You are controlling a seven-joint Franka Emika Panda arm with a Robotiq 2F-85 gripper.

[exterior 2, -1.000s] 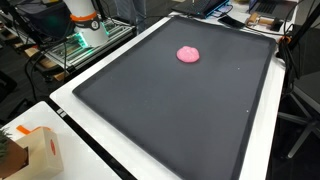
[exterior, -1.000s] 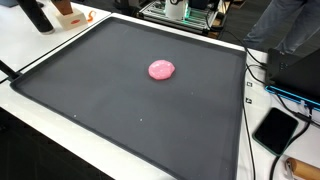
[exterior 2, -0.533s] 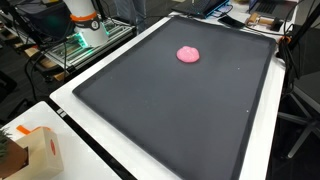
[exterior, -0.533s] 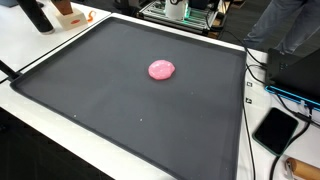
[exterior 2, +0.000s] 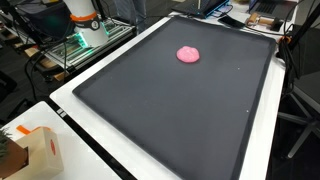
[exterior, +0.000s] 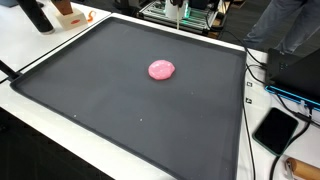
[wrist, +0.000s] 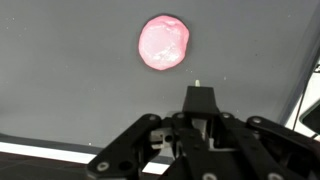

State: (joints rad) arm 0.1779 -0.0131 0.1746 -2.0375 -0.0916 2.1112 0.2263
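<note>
The tool (wrist: 200,118) hangs above the table (exterior: 45,52). Only its dark linkage and fingertips show at the lower edge of the wrist view. The fingertips are nearly closed together, and it holds a thin, pale stick.

Nearest to it is the pink lump (wrist: 163,42), soft-looking and rounded. It lies alone on the black mat (exterior: 100,95) that covers most of the table, toward the far half in both exterior views (exterior 2: 189,54). In the wrist view the lump sits ahead of the tool and a little to one side, well apart from it.

As I judge it, working on the lump well calls for centring the tool over it first. The descent should be straight and gentle, since so low and soft a thing would squash or smear under a hard press.

Nothing on the mat stands between them. Off the mat lie a dark phone (exterior: 275,128) and cables (exterior: 256,72) along one edge, and a cardboard box (exterior 2: 36,150) at a corner, all clear of the path.
</note>
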